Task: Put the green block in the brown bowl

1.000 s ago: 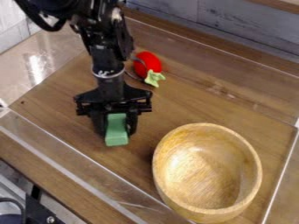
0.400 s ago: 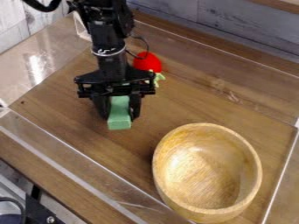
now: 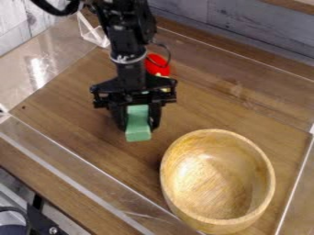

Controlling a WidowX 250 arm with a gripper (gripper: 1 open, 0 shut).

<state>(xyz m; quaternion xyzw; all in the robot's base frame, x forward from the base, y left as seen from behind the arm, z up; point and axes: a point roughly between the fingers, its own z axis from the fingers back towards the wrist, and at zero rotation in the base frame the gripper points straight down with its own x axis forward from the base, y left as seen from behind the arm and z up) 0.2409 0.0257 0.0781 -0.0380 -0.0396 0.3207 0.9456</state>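
Observation:
The mint-green block hangs upright between the black fingers of my gripper, which is shut on it and points straight down. The block's lower end is clear of the wooden tabletop. The brown bowl, a large round wooden one with a thick rim, sits at the lower right, empty, a short way right of and nearer than the block. The arm rises from the gripper toward the top left.
A red strawberry-like toy with a green leaf lies just behind the gripper, partly hidden by it. A clear raised wall rims the wooden table on the near and left sides.
The gripper has lifted the green block off the tabletop and carried it a little to the right, toward the bowl. The bowl and the red toy have not moved.

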